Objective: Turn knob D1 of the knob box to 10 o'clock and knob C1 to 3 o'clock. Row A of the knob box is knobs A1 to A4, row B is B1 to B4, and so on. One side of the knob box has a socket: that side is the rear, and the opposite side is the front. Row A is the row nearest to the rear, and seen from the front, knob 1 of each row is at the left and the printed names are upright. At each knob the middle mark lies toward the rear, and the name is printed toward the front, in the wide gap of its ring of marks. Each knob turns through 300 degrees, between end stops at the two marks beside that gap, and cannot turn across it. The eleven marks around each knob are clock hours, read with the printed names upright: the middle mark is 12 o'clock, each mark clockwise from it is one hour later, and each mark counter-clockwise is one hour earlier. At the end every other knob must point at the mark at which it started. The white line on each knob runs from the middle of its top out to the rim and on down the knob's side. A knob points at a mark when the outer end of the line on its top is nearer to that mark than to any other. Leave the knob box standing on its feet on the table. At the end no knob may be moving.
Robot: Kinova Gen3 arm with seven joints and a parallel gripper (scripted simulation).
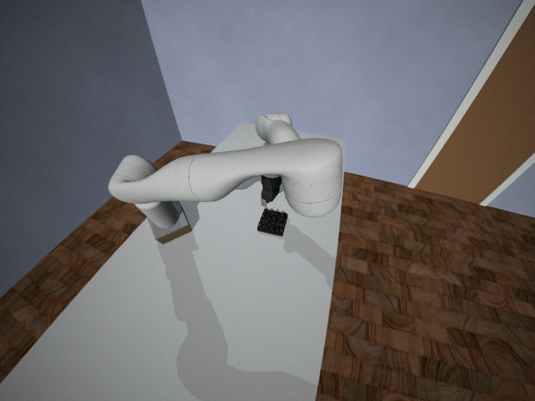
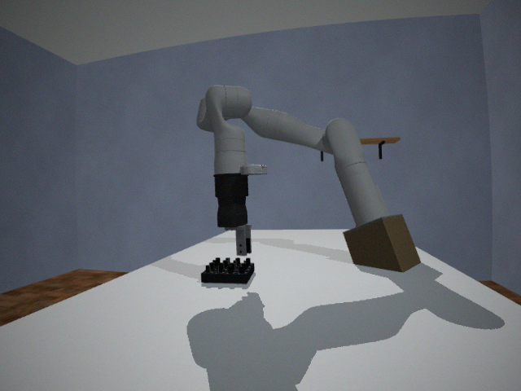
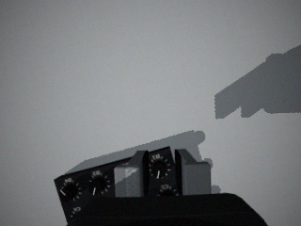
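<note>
Likely on D1 step, with gripper (image 1: 263, 203) (image 2: 242, 254) (image 3: 162, 166) partly open, empty, above knob D1 (image 3: 160, 167) at front-left corner of knob box (image 1: 272, 222) (image 2: 225, 278) (image 3: 85, 178) on table (image 1: 259, 302) (image 2: 126, 328) (image 3: 118, 85); next, probably align, lower, grip, turn counter-clockwise.

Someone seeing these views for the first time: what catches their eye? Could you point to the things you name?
The big pale arm (image 1: 259, 168) (image 2: 290, 128), arching over the white table (image 1: 259, 311) (image 2: 138, 332). Then the small black knob box (image 1: 272, 222) (image 2: 225, 276) (image 3: 105, 165) on the table, with the open hand (image 2: 242, 253) (image 3: 162, 166) poised above it.
</note>
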